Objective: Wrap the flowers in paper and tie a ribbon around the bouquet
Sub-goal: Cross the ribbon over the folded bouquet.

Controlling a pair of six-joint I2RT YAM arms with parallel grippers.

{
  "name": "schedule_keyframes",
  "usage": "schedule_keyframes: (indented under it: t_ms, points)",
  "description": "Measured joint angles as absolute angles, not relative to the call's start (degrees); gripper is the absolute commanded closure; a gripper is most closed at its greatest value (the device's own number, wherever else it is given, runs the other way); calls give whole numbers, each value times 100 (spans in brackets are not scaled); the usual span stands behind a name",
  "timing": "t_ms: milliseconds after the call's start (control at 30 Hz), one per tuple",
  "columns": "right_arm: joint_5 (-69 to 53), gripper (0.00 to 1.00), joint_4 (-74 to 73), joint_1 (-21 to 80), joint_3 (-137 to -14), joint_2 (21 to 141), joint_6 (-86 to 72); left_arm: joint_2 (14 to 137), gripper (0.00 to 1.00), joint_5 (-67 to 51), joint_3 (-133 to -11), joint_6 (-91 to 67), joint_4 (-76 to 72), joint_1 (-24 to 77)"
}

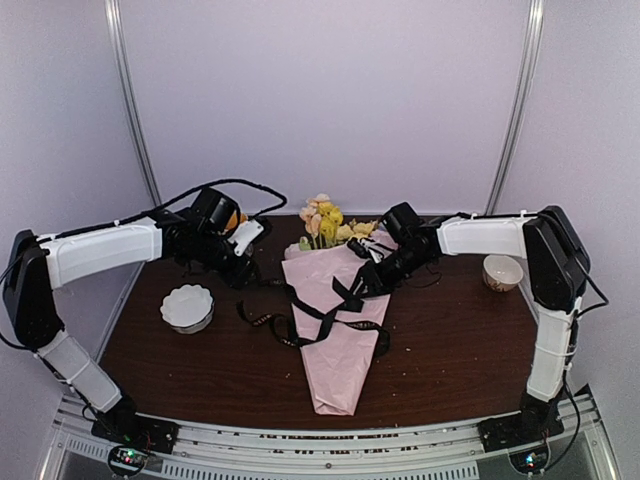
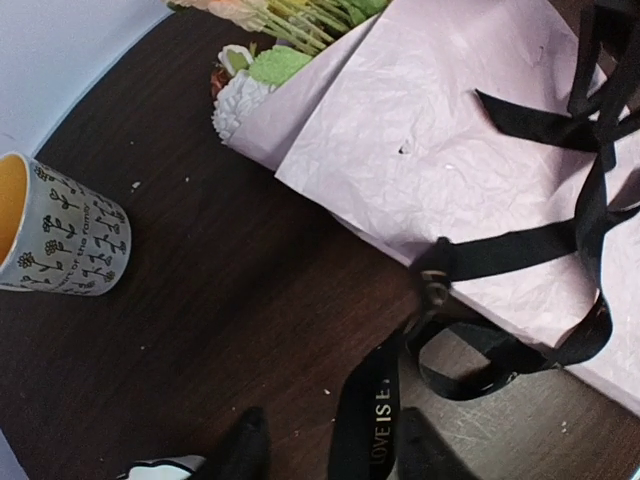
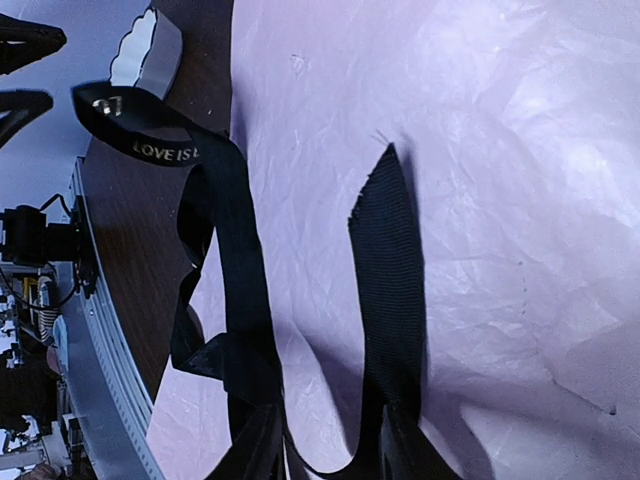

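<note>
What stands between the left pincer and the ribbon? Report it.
Nothing visible does. The ribbon runs below the spread fingers of the left pincer, lying on the bare table. The mug stands well off to one side.

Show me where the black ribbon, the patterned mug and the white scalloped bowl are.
ribbon (image 2: 520,252), left wrist view, on the band lying across the pink paper (image 2: 450,170).
patterned mug (image 2: 70,240), left wrist view, on its outer wall.
white scalloped bowl (image 1: 188,322), top external view, on its near outer wall.

I see the ribbon (image 2: 520,250) crossing the paper (image 2: 440,130), its tail below my parted left gripper (image 2: 332,440). A patterned mug (image 2: 62,235) stands apart
</note>
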State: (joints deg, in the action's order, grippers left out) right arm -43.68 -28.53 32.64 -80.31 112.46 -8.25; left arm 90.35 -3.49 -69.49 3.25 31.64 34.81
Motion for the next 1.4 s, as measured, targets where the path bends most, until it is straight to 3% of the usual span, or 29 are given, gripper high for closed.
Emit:
schedule_keyframes:
  t_ms: [100,333,567,700,900,1133,1200,1300,1400]
  points:
    - [-4104,64,-2856,3264,-8016,11128,-910,8729,35,-207,-6598,213,3159,3481]
    - [-3717,62,-2738,3264,-7859,10713,-1100,8184,31,-447,-6289,1076,2856,3820]
    - [-3623,60,-2714,3264,-7832,10715,-1332,9588,21,-1570,-7334,2276,2700,4786]
    - [-3597,59,-2703,3275,-7780,10715,-1444,10449,18,-1800,-7743,2692,2742,4877]
    - [-3621,59,-2512,3361,-7697,10783,-1697,10812,17,-1894,-7765,2974,2687,4877]
    - [-3625,59,-2449,3511,-7697,10925,-1824,11636,32,-1763,-8538,2895,2856,4882]
    - [-3625,60,-2440,3538,-7695,10927,-1839,11760,44,-1719,-8552,2877,2936,4882]
    - [-3625,61,-2379,3557,-7662,10930,-1868,11813,53,-1629,-8552,2812,3013,4882]
    - [-3627,60,-2324,3573,-7644,10975,-1935,11815,57,-1542,-8552,2777,3004,4882]
